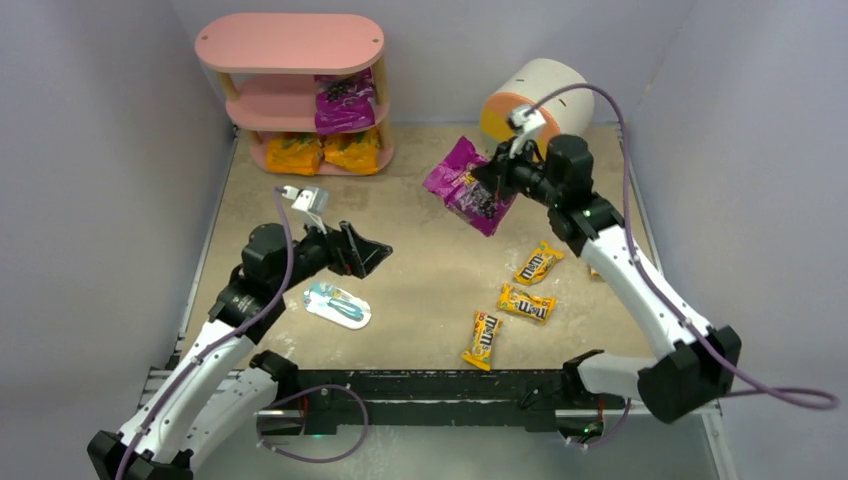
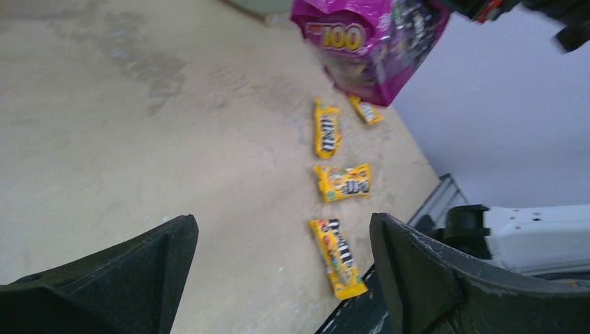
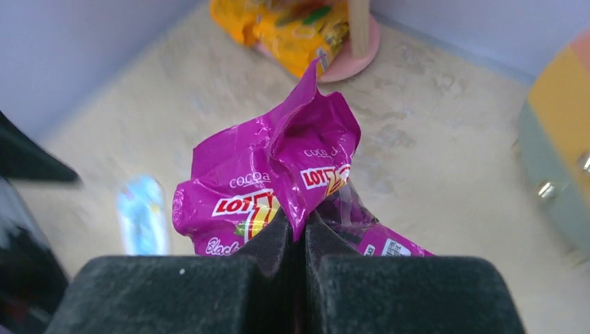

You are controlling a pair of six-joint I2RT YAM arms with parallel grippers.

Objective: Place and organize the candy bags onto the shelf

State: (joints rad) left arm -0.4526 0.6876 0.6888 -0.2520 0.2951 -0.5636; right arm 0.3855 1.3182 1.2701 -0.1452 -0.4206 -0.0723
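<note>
The pink shelf (image 1: 290, 45) stands at the back left. One purple bag (image 1: 343, 103) lies on its middle tier, and two orange-yellow bags (image 1: 295, 153) (image 1: 352, 152) on the bottom tier. My right gripper (image 1: 497, 172) is shut on the second purple bag (image 1: 465, 185) and holds it above the table; the right wrist view shows its fingers (image 3: 278, 240) pinching the bag's crumpled edge (image 3: 271, 174). My left gripper (image 1: 378, 255) is open and empty, above the table's left-middle. Three M&M's packs (image 1: 538, 263) (image 1: 526, 302) (image 1: 482, 339) lie at the front right. A fourth (image 1: 592, 271) peeks from behind the right arm.
A round cream drum cabinet (image 1: 535, 100) with an orange-yellow front stands at the back right, just behind my right gripper. A flat light-blue and white packet (image 1: 338, 304) lies under my left arm. Grey walls close in the left, back and right sides.
</note>
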